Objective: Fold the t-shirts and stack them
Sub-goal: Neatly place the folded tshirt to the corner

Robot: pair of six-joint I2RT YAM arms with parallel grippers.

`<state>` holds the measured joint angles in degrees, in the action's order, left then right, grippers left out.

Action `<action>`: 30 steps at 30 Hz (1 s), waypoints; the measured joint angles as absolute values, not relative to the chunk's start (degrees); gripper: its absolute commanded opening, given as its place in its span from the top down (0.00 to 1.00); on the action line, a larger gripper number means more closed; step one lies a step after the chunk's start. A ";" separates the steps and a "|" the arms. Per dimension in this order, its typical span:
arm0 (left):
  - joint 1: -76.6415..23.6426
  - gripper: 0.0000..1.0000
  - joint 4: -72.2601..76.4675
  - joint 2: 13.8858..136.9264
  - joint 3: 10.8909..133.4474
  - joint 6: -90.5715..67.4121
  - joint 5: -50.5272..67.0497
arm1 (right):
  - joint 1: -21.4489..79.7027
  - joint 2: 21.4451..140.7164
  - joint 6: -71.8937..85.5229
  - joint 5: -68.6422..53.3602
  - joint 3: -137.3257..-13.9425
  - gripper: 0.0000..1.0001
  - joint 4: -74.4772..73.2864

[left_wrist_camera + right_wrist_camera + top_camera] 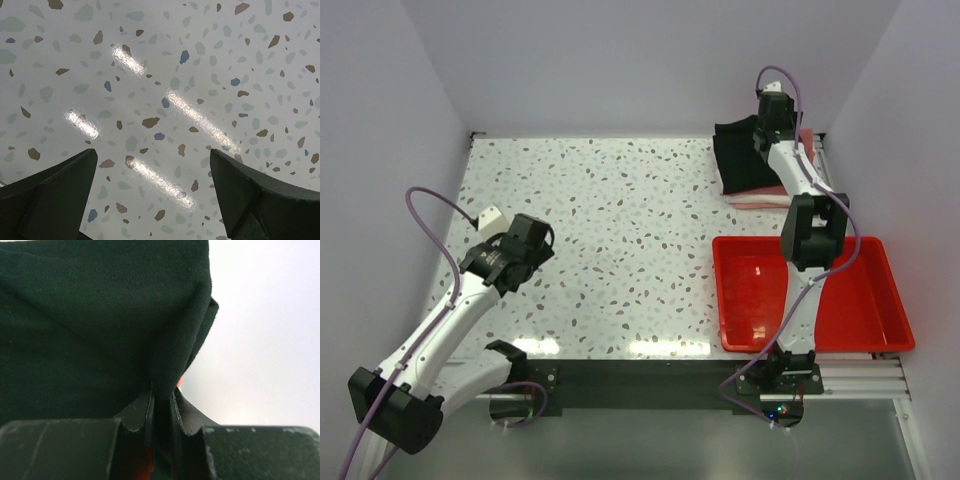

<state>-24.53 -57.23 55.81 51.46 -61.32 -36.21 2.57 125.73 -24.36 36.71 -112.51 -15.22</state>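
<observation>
The black t-shirt (738,156) lies folded at the far right of the table, on top of a salmon-pink t-shirt (760,197) whose edge shows beneath it. My right gripper (767,124) reaches over that pile and is shut on a bunched fold of the black t-shirt (100,315); the cloth fills the gap between its fingers (139,412). My left gripper (525,262) hovers over bare table at the left, wide open, with nothing between its fingers (60,190).
A red plastic tray (860,300) sits at the near right, with the right arm crossing above it. White walls close in the table (620,230) on three sides. The speckled tabletop (165,100) fills the left wrist view.
</observation>
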 measured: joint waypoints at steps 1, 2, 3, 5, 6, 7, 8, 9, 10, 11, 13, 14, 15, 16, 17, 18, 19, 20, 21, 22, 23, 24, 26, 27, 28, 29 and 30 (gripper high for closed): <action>-24.53 0.00 -57.23 55.94 51.46 -61.32 -36.21 | 2.48 126.04 -24.34 36.75 -112.66 1.00 -15.27; -24.53 0.00 -57.25 55.99 51.48 -61.34 -36.21 | 2.42 126.30 -24.27 36.75 -112.84 1.00 -15.27; -24.53 0.00 -57.25 56.01 51.48 -61.34 -36.21 | 2.31 126.54 -24.18 36.75 -112.90 1.00 -15.27; -24.53 0.00 -57.25 56.01 51.48 -61.34 -36.21 | 2.07 127.02 -23.99 36.73 -112.90 0.91 -15.31; -24.53 0.00 -57.25 56.01 51.51 -61.34 -36.21 | 1.89 127.20 -23.94 36.67 -112.90 0.89 -15.33; -24.53 0.00 -57.25 56.01 51.51 -61.34 -36.21 | 1.76 127.26 -23.88 36.49 -112.90 0.89 -15.49; -24.53 0.00 -57.25 56.01 51.53 -61.34 -36.21 | 1.56 127.37 -23.70 36.45 -112.90 0.82 -15.64; -24.53 0.00 -57.25 56.01 51.53 -61.34 -36.21 | 1.41 127.44 -23.42 36.42 -112.90 0.72 -15.70; -24.53 0.00 -57.28 56.01 51.55 -61.36 -36.23 | 1.30 127.44 -23.14 36.47 -112.90 0.24 -15.70; -24.53 0.00 -57.32 56.01 51.55 -61.36 -36.23 | 1.17 127.44 -22.81 36.58 -112.92 0.01 -15.62; -24.53 0.00 -57.43 55.99 51.55 -61.39 -36.25 | 0.93 127.44 -22.90 36.80 -113.14 0.01 -15.66; -24.53 0.00 -57.49 55.96 51.55 -61.39 -36.23 | 0.84 127.46 -22.76 36.82 -113.27 0.01 -15.68; -24.53 0.00 -57.49 55.92 51.55 -61.39 -36.23 | 0.75 127.46 -22.37 36.88 -113.54 0.01 -15.88; -24.53 0.00 -57.49 55.86 51.55 -61.39 -36.23 | 0.69 127.46 -21.93 36.91 -113.78 0.01 -15.90; -24.53 0.00 -57.49 55.79 51.55 -61.39 -36.23 | 0.69 127.46 -21.47 36.88 -114.06 0.01 -15.90; -24.53 0.00 -57.49 55.72 51.55 -61.39 -36.23 | 0.69 127.46 -20.99 36.84 -114.34 0.01 -15.88; -24.53 0.00 -57.49 55.66 51.55 -61.41 -36.23 | 0.67 127.46 -20.43 36.82 -114.52 0.01 -15.90; -24.53 0.00 -57.49 55.59 51.55 -61.41 -36.23 | 0.67 127.46 -19.81 36.69 -114.63 0.01 -15.92; -24.53 0.00 -57.49 55.53 51.55 -61.39 -36.23 | 0.69 127.46 -19.25 36.49 -114.65 0.01 -15.90; -24.53 0.00 -57.49 55.44 51.55 -61.41 -36.23 | 0.69 127.44 -18.70 36.38 -114.65 0.01 -15.97; -24.53 0.00 -57.49 55.35 51.55 -61.41 -36.23 | 0.69 127.44 -18.11 36.12 -114.65 0.01 -16.05; -24.53 0.00 -57.49 55.24 51.55 -61.41 -36.21 | 0.69 127.37 -17.56 35.64 -114.65 0.01 -16.21; -24.53 0.00 -57.52 54.94 51.55 -61.39 -36.23 | 0.69 127.00 -16.32 34.22 -114.50 0.01 -16.67; -24.53 0.00 -57.52 54.72 51.55 -61.39 -36.23 | 0.69 126.34 -15.53 32.97 -114.04 0.01 -16.82; -24.53 0.00 -57.52 54.54 51.59 -61.36 -36.25 | 0.69 125.54 -14.74 31.86 -113.60 0.01 -17.65; -24.53 0.00 -57.58 54.30 51.72 -61.34 -36.27 | 0.71 124.79 -14.02 30.94 -113.32 0.01 -18.50; -24.53 0.00 -57.56 54.08 51.96 -61.32 -36.32 | 0.75 123.68 -13.23 29.89 -112.92 0.01 -19.46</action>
<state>-24.53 -57.56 54.08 51.96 -61.32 -36.32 0.75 123.68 -13.23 29.89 -112.92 -19.46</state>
